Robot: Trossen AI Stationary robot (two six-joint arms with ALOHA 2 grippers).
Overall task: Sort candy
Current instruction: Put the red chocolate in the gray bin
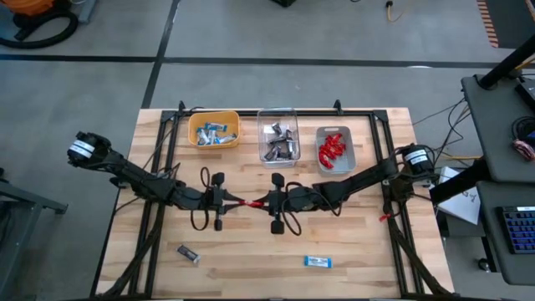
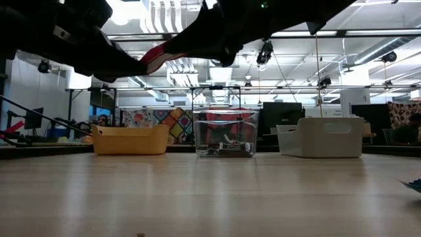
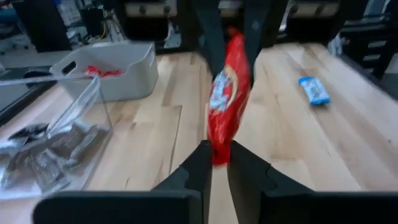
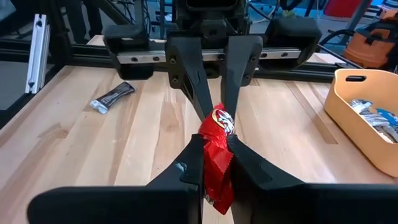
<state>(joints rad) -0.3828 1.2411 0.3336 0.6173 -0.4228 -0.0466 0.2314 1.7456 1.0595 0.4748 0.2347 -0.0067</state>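
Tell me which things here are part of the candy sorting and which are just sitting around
Part of the job:
red candy, held between left gripper and right gripper
brown candy
blue candy
yellow bin
clear bin
grey bin

Lying about:
orange vacuum
keyboard

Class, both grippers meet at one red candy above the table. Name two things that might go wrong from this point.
1. The left gripper and right gripper both pinch the same red candy; pulling apart might tear its wrapper.
2. If either lets go badly, the sweet may drop onto the table, short of the grey bin holding red ones.
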